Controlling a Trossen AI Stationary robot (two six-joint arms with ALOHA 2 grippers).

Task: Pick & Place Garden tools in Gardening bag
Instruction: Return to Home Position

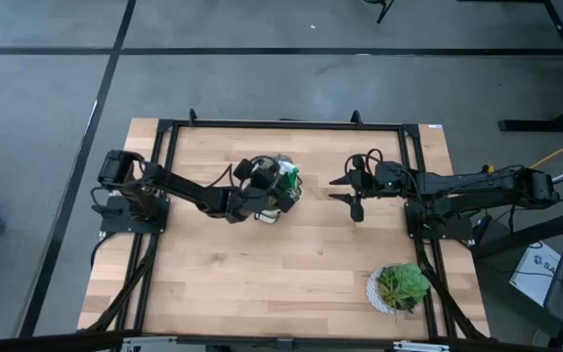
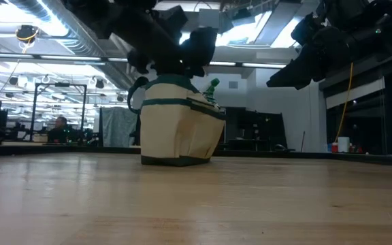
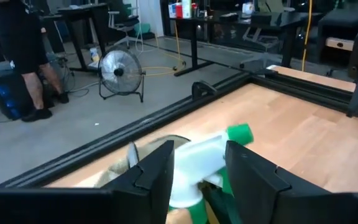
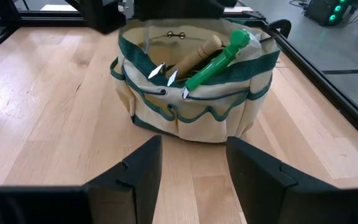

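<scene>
The cream gardening bag [image 4: 191, 112] with dark green trim stands on its base at the table's middle [image 1: 287, 186]. A wooden handle [image 4: 197, 53], a bright green item [image 4: 219, 62] and silver metal tips [image 4: 166, 76] stick out of its top. My left gripper [image 3: 197, 180] is just above the bag [image 2: 179, 129], its fingers apart on either side of a white and green piece [image 3: 204, 158]. My right gripper [image 1: 340, 190] is open and empty, to the right of the bag and above the table, facing it [image 4: 194, 180]. My left gripper's fingers [image 3: 157, 177] stand on either side of the white and green piece [image 3: 194, 171] at the bag's top, coming from above at a slant. I cannot tell whether they touch it.
A leafy plant in a white pot [image 1: 401, 286] stands near the table's front right corner. A black frame rail [image 1: 281, 124] runs around the wooden table top. Bare wood lies in front of the bag and to its left.
</scene>
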